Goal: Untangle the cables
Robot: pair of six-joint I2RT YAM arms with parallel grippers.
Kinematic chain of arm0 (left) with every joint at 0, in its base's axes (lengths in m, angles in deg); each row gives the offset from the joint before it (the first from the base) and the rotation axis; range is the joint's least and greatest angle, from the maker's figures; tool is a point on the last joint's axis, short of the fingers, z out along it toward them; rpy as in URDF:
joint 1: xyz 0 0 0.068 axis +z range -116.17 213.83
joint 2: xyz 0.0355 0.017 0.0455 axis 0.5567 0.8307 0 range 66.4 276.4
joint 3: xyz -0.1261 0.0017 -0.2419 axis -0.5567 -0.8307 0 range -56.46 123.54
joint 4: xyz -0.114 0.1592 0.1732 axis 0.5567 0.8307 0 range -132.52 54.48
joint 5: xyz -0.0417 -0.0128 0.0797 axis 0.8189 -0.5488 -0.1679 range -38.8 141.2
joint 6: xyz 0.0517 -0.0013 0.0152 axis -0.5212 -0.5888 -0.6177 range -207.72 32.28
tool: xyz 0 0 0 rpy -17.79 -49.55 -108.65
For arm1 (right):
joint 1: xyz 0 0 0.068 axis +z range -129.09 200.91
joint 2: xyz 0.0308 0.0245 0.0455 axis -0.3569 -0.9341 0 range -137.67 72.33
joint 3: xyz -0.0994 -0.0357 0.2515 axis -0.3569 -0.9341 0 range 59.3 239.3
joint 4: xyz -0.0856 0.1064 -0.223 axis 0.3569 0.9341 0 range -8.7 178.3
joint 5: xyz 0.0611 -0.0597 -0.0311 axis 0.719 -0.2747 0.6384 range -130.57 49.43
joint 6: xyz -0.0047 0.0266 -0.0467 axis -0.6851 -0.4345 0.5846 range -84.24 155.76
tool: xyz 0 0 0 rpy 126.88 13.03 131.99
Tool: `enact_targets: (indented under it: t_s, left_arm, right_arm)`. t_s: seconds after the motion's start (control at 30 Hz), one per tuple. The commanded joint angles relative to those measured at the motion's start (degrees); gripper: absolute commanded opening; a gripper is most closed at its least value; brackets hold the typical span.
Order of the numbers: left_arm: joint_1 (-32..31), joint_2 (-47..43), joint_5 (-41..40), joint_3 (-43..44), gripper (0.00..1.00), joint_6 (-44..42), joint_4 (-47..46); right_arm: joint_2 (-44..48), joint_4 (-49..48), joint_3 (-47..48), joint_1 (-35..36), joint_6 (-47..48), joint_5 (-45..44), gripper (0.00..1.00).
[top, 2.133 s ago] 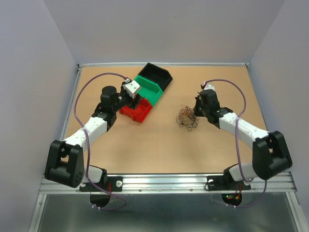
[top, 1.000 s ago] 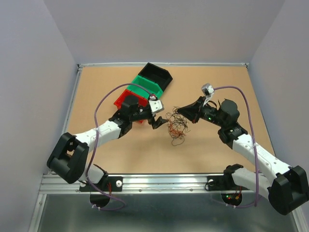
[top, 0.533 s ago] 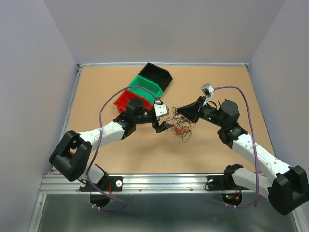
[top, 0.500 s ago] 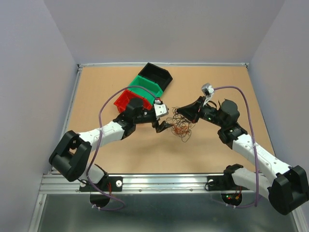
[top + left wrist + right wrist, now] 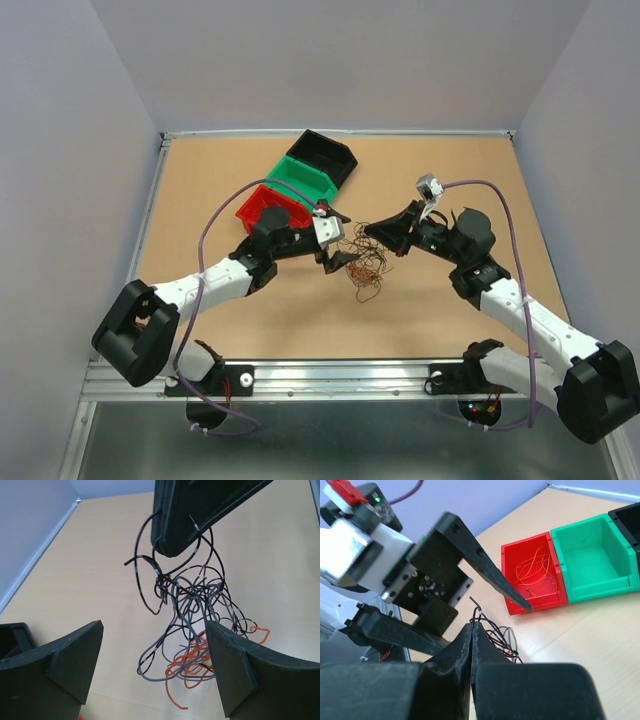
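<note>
The cables [image 5: 362,264] are a loose tangle of black, grey and orange wires hanging below my right gripper [image 5: 386,232], which is shut on black strands at the top of the tangle [image 5: 485,621]. In the right wrist view the gripper [image 5: 471,626] shows its tips pressed together. My left gripper [image 5: 338,240] is open just left of the bundle. In the left wrist view its gripper [image 5: 154,630] faces the cables [image 5: 192,610], with orange loops beside its right finger [image 5: 240,670] and nothing pinched.
A red bin [image 5: 270,208], a green bin [image 5: 308,180] and a black bin [image 5: 330,155] stand in a diagonal row behind the left arm. Thin orange wires [image 5: 535,567] lie inside the red bin [image 5: 510,580]. Grey walls enclose the brown tabletop [image 5: 250,310].
My left gripper left the red bin, reached right to the hanging bundle and opened a little wider. The right gripper lifted the bundle earlier and has stayed shut and nearly still over the last second.
</note>
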Motion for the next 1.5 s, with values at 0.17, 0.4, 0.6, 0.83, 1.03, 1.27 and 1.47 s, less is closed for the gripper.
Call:
enact_targets:
  t_s: [0.17,0.4,0.6,0.83,1.03,1.27,1.47]
  left_arm:
    - [-4.8,5.3,-3.9,3.1,0.91,-1.0,-2.1]
    - [-6.4,8.8,-9.7,6.7,0.10,-3.8,3.2]
    - [-4.5,7.6,-12.9,5.2,0.00,-1.9,0.8]
    - [6.7,9.8,-3.5,7.8,0.00,6.7,0.4]
    - [9.8,8.7,-4.1,7.3,0.00,7.3,0.6]
    - [10.5,9.3,-5.7,8.5,0.00,6.6,4.0]
    - [10.2,11.1,-3.2,9.8,0.00,4.7,6.9]
  right_arm:
    - [1.0,-8.6,-1.2,1.4,-2.2,-1.4,0.01]
    - [4.9,-10.1,-0.3,1.4,-3.4,-5.7,0.01]
    - [13.0,1.1,3.6,1.4,-1.6,-26.4,0.01]
    - [21.8,15.6,7.9,1.4,2.9,-54.5,0.01]
    - [30.4,22.7,10.7,1.4,4.9,-71.4,0.01]
    - [36.4,26.4,16.0,1.5,4.4,-72.6,0.01]
    - [32.9,30.4,23.4,1.4,4.0,-64.0,0.01]
